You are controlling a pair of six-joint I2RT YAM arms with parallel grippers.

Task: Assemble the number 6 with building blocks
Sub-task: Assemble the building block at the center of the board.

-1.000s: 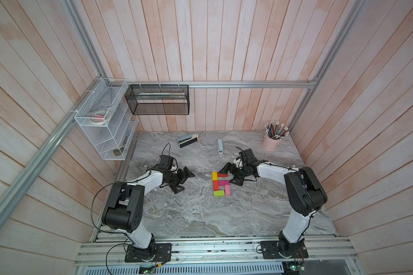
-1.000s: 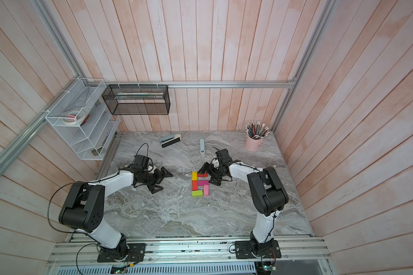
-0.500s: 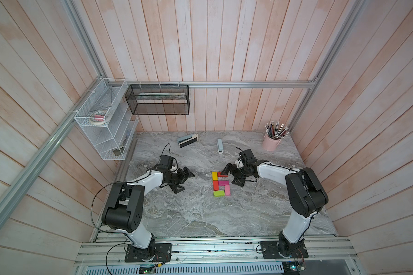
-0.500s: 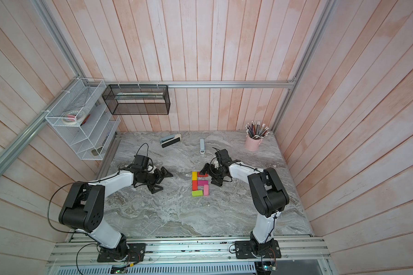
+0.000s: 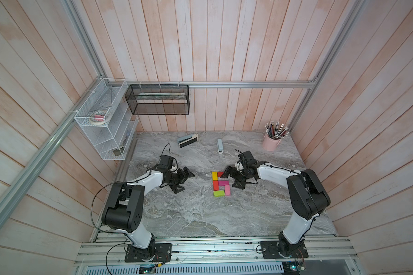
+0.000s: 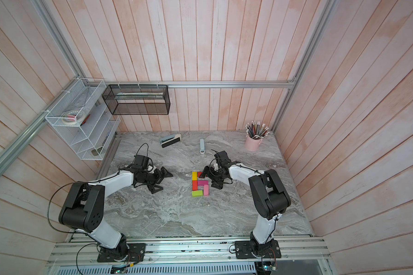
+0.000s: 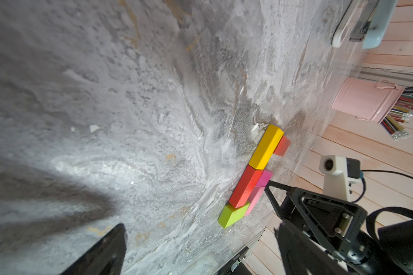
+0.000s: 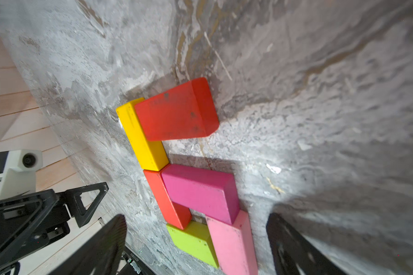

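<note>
Coloured blocks [image 5: 221, 183] near right tool [image 5: 228, 181] (unheld)

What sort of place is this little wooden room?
Probably a mock office desk built as a robot test booth: a pink pencil cup and a stapler on a marble-look table, wire shelves on plank walls, and a bare aluminium frame.

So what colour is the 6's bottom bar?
The bottom brick is lime green; right wrist view shows it best.
</note>
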